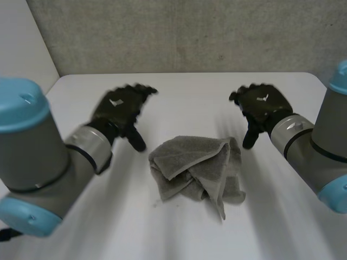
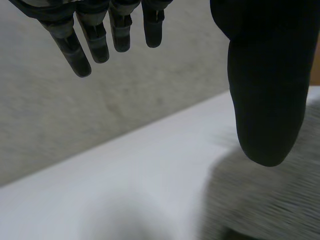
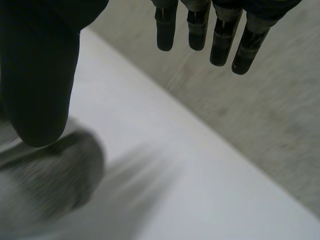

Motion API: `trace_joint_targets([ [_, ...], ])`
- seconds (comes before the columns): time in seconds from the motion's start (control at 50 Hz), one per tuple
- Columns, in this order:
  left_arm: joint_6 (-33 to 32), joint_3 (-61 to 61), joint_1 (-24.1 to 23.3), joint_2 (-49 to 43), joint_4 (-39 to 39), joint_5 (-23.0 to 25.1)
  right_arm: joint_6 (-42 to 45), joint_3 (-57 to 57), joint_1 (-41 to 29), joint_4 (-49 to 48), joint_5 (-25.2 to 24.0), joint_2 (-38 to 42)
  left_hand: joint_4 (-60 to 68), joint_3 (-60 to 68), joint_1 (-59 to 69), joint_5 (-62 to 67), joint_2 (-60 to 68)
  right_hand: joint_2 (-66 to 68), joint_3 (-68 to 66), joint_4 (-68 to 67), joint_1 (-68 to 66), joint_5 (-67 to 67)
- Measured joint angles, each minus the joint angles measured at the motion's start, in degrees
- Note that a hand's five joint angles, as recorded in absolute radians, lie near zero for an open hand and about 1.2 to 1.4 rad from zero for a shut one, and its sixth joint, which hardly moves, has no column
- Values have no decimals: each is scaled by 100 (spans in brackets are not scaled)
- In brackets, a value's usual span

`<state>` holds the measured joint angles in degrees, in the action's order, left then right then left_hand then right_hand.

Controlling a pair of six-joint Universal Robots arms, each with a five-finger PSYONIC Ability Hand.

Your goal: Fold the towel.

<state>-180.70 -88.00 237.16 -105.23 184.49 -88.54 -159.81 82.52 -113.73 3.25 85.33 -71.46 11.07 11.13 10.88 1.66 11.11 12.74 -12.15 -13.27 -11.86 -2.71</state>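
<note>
- the grey towel (image 1: 195,165) lies in a messy heap in the middle of the white table (image 1: 184,89), between my two hands.
- it is bunched up and wrinkled, with one flap thrown over the rest. i see no neat fold in it, so i think the job is hardly begun.
- what is left, i think: pull the towel out flat, then fold it edge to edge.
- my left hand (image 1: 120,111) hangs over the table beside the towel and a bit farther back. it does not touch the towel.
- its fingers (image 2: 97,47) are straight and a little apart, and its thumb (image 2: 267,100) sticks out toward the towel. it holds nothing.
- my right hand (image 1: 262,105) hangs on the other side of the towel, about as far back as the left one. it is also off the towel.
- its fingers (image 3: 222,45) are straight and a little apart too, and its thumb (image 3: 37,90) points down near the towel's edge. it holds nothing.
- both my arms reach in from the near corners, and i see the backs of both hands from above.
</note>
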Motion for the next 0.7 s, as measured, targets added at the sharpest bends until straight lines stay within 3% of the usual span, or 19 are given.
trace_joint_targets([
  [0.14, 12, -141, -544, -341, 65, -28, 35, -262, 177, 726, -405, 377, 24, 16, 31, 0, 19, 0, 0, 0, 0, 0],
  [0.18, 11, -142, -753, -569, 234, -56, 8, -262, 308, 679, -726, 575, 135, 127, 144, 21, 126, 0, 0, 0, 0, 0],
  [0.32, -7, 76, -1048, -1251, 784, -270, 6, -39, 492, -170, -1292, 1090, 705, 692, 763, 651, 727, 0, 0, 1, 0, 0],
  [0.4, -14, 401, -1088, -1738, 998, -390, 66, 165, 503, -905, -1403, 1392, 1979, 1967, 2063, 1926, 1985, 296, -363, -258, -132, -298],
  [0.42, -16, 452, -1085, -1796, 1011, -400, 71, 181, 499, -994, -1405, 1424, 2262, 2256, 2326, 2159, 2257, 673, -751, -643, -583, -662],
  [0.44, -23, 526, -1080, -1871, 1023, -410, 74, 197, 492, -1095, -1407, 1461, 3172, 3158, 3372, 3108, 3262, 1602, -1545, -1436, -1383, -1399],
  [0.46, -23, 526, -1080, -1871, 1023, -410, 74, 197, 492, -1095, -1407, 1461, 3172, 3158, 3372, 3108, 3262, 1602, -1545, -1436, -1383, -1399],
  [0.48, -65, 674, -1059, -1993, 1039, -424, 68, 205, 468, -1382, -1411, 1535, 3589, 3578, 3781, 3551, 3673, 3572, -3433, -3326, -3269, -3118],
  [0.5, -87, 716, -1051, -2019, 1043, -427, 63, 203, 462, -1457, -1412, 1553, 4205, 4238, 4260, 4148, 4252, 3572, -3433, -3326, -3269, -3118],
  [0.52, -136, 777, -1032, -2049, 1050, -434, 56, 197, 451, -1578, -1419, 1576, 4528, 4510, 4549, 4448, 4527, 5118, -5121, -5026, -4176, -4734],
  [0.64, -612, 1102, -795, -1920, 1181, -557, 16, -71, 414, -2150, -1340, 1564, 5384, 5376, 5314, 5280, 5397, 5354, -5539, -5472, -4178, -5029],
  [0.7, -897, 1305, -593, -1688, 1342, -651, -27, -369, 407, -2365, -1032, 1470, 5638, 5623, 5471, 5467, 5639, 5354, -5539, -5481, -4178, -5038],
])
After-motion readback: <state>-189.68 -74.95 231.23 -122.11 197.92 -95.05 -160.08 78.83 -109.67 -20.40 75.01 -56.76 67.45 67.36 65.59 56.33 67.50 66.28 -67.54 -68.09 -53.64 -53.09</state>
